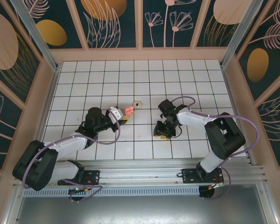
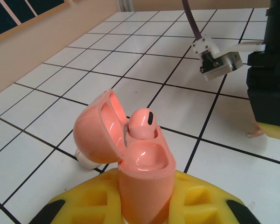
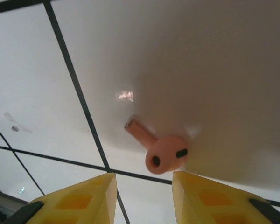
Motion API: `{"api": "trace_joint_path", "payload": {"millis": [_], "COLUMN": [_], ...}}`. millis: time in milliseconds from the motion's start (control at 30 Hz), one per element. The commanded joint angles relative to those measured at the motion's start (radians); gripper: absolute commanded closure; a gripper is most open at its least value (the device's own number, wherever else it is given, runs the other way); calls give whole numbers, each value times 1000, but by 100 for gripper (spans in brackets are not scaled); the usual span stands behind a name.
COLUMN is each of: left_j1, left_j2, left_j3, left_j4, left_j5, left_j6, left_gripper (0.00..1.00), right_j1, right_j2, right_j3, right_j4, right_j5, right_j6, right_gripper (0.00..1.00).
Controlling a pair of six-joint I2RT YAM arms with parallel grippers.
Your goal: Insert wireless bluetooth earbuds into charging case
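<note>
My left gripper (image 2: 144, 205) is shut on the pink charging case (image 2: 142, 177), holding it upright well above the tiles with its lid (image 2: 95, 133) swung open to the left. One pink earbud (image 2: 142, 123) sits in the far socket, and the near socket is bare. In the top view the left gripper (image 1: 122, 116) and the case (image 1: 129, 110) sit left of centre. A second pink earbud (image 3: 165, 156) lies flat on a white tile. My right gripper (image 3: 144, 198) hangs open just short of it, a yellow finger on each side and nothing between them. The right gripper (image 1: 162, 134) points down at the floor.
A pale beige rounded object lies on the tiles just beyond the case, partly hidden behind the lid (image 2: 84, 159). The right arm's black wrist (image 2: 270, 70) stands close on the right of the left wrist view. Wooden walls (image 1: 140, 53) ring the tiled floor.
</note>
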Motion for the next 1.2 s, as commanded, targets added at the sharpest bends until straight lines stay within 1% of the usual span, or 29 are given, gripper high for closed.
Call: {"api": "trace_joint_path", "payload": {"millis": [0,200,367,533,733,900,1167], "left_j1": [-5,-6,-6,-5,-6,-5,-5], "left_j2": [-14,-15,-15,-12,-8,0,-5], "left_j3": [26,29,33,34,37,38,38], "left_j4": [-5,-10,-16,-16,-15,-13,-16], "left_j5": [5,2,-3,-3,0,5,1], "left_j6": [-7,-6,-4,-4,-6,-8,-13], "left_gripper": [100,100,100,100,100,100,100], "right_j1": [-14,-30,-31,-32,-26,5,44], "right_j2": [19,40,70,83,70,66,122], "right_j3": [39,75,96,125,160,165,228], "right_j4": [-15,40,106,124,20,-29,-94], "right_j5": [57,65,35,54,140,196,264], "right_j6": [-24,-47,-67,-85,-73,-78,-81], "right_gripper": [63,63,63,64,63,64,59]}}
